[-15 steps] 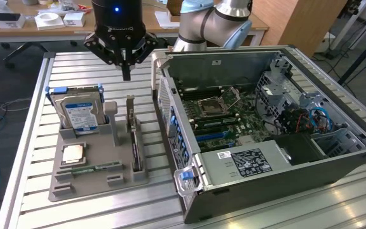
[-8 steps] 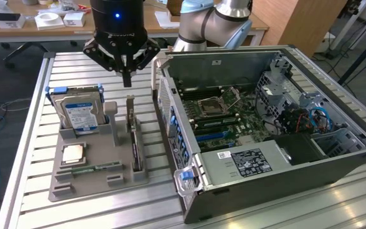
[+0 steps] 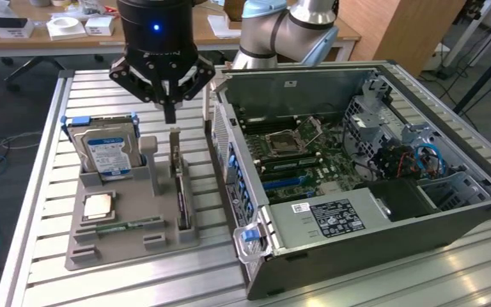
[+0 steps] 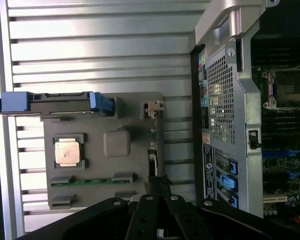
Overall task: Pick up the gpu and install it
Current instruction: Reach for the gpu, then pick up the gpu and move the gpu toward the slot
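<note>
seeing pincer (image 3: 171, 115) (image 4: 158, 182) closed, fingers pressed together, gripping nothing. we see it hang just above top edge of gpu (image 3: 179, 185) (image 4: 152, 155). gpu stands on edge in slot of grey holder (image 3: 84, 252) (image 4: 100, 165) on slatted surface (image 3: 45, 211) (image 4: 90, 50), just beside open pc case (image 3: 357, 256) (image 4: 230, 100). hard drive (image 3: 105, 150) (image 4: 60, 101) upright in same holder, toward exterior view's left.

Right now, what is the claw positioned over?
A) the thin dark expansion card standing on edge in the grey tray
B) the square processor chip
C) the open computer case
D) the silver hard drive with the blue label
A: the claw hangs directly above the far end of the thin dark expansion card, which stands on edge in its slot of the grey plastic tray. Contact can't be judged.
</note>
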Controlling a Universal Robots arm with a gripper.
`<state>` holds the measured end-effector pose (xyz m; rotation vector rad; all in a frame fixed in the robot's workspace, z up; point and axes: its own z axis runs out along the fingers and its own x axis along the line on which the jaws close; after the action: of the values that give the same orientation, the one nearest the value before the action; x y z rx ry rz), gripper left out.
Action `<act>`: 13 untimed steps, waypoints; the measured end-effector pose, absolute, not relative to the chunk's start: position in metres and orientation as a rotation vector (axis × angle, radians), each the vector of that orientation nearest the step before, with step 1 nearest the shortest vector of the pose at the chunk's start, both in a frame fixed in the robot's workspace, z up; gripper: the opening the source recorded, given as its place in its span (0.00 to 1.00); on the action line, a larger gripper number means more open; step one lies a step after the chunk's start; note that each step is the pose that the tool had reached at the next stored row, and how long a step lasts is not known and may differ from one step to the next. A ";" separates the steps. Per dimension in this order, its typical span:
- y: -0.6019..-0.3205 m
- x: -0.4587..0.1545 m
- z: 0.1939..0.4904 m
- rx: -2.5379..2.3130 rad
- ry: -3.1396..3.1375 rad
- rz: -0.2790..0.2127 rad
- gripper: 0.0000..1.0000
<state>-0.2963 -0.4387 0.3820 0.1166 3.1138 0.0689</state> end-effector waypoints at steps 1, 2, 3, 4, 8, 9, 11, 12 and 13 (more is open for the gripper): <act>-0.440 -0.297 0.382 0.117 3.114 0.069 0.11; -0.442 -0.297 0.382 0.117 3.114 0.069 0.11; -0.443 -0.297 0.382 0.117 3.114 0.069 0.11; -0.445 -0.298 0.382 0.117 3.114 0.069 0.11; -0.449 -0.298 0.381 0.117 3.114 0.069 0.11; -0.449 -0.298 0.381 0.117 3.114 0.069 0.11; -0.449 -0.298 0.381 0.117 3.114 0.069 0.11; -0.449 -0.298 0.381 0.117 3.114 0.069 0.11; -0.449 -0.298 0.381 0.117 3.114 0.069 0.11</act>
<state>-0.2982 -0.4491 0.3814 0.1166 3.1139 0.0688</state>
